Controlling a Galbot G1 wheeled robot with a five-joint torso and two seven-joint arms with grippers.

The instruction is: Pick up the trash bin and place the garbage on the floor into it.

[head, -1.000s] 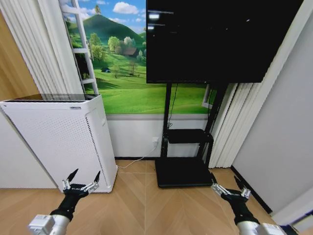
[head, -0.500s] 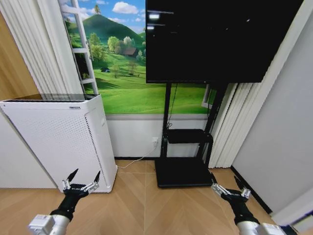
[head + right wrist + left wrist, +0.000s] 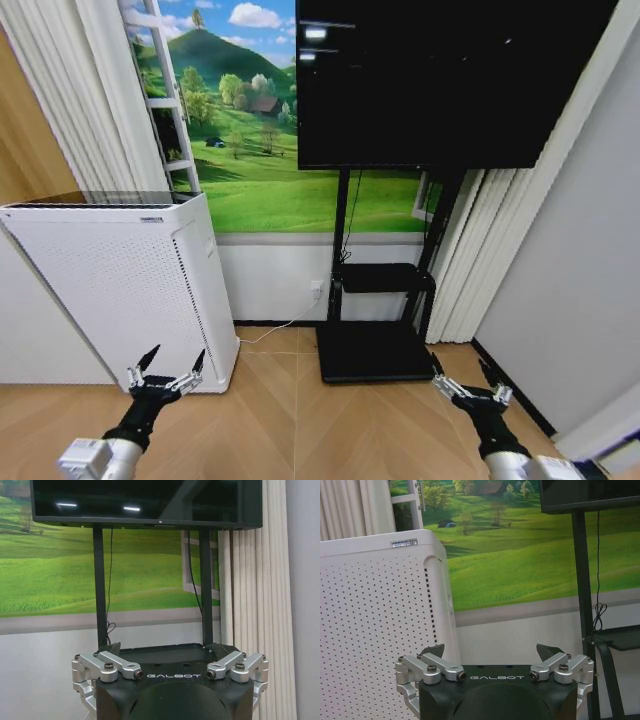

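Note:
The trash bin and the garbage are out of view. My left gripper [image 3: 175,360] is held low at the bottom left of the head view, open and empty, in front of the white perforated appliance [image 3: 120,290]. My right gripper [image 3: 460,370] is held low at the bottom right, open and empty, just before the TV stand's black base [image 3: 375,352]. In the left wrist view the left gripper [image 3: 492,652] faces the appliance [image 3: 375,630] with its fingers spread. The right gripper [image 3: 165,649] in the right wrist view faces the stand's poles and shelf.
A large black TV [image 3: 450,80] on a black stand stands against the wall with a landscape mural [image 3: 260,170]. Curtains [image 3: 70,100] hang at the left and right. A grey wall [image 3: 570,300] closes the right side. Bare wood floor [image 3: 300,420] lies between my arms.
The whole head view has slid slightly to the left, so the camera has turned a little. Both arms hold the same pose, grippers open.

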